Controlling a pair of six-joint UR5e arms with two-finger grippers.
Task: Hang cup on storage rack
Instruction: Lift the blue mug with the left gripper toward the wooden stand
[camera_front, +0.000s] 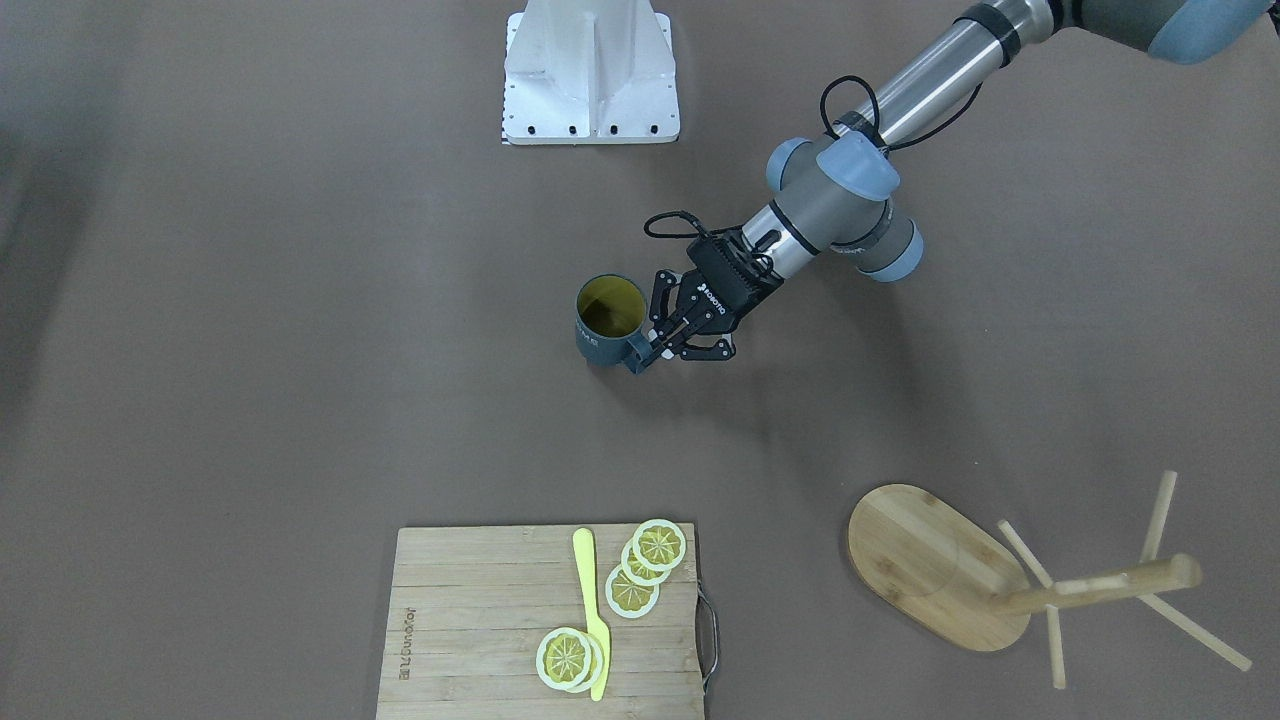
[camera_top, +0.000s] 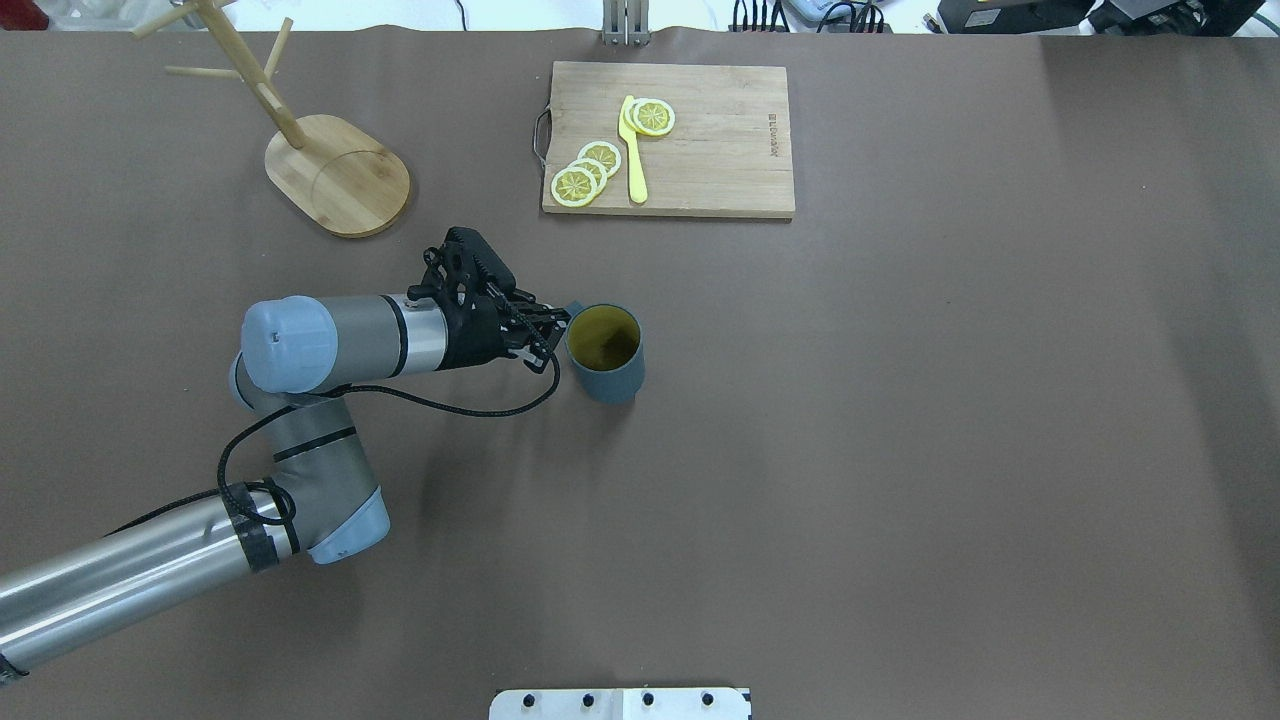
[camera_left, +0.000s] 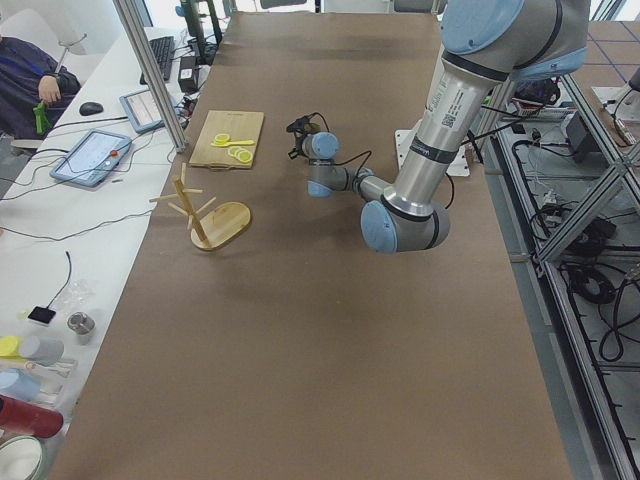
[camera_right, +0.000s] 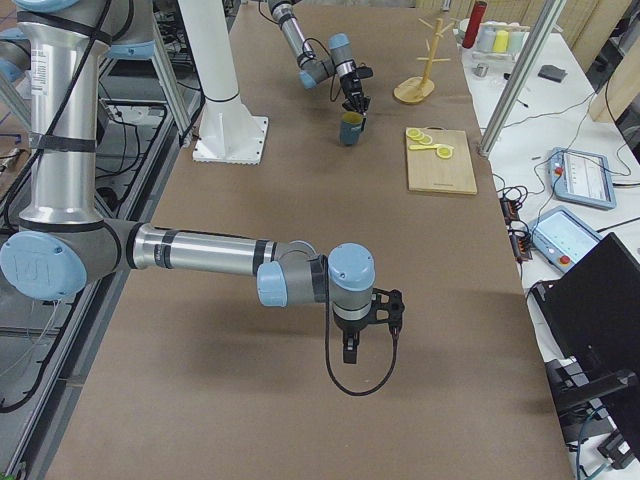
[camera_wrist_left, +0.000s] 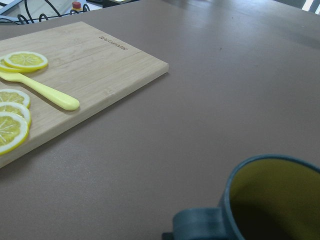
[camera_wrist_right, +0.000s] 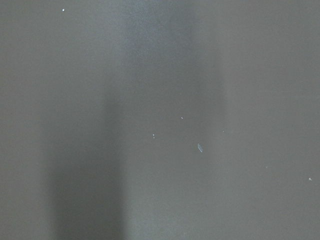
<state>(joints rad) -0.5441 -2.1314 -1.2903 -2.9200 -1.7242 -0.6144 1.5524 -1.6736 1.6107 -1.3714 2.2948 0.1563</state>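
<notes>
We see the cup (camera_front: 610, 308) upright in the middle of the table (camera_front: 250, 380), its handle pinched by the closed fingers of the left gripper (camera_front: 656, 346). The storage rack (camera_front: 935, 565) stands well apart near the far edge, and along that edge a cutting board (camera_front: 470, 620) carries lemon slices (camera_front: 632, 590) and a yellow knife (camera_front: 590, 600). The right gripper (camera_right: 349, 346) shows only in the right side view, so we cannot tell its state; the overhead view crops the rack's top pegs, and the cup's yellow-green inside looks dark at the bottom.
</notes>
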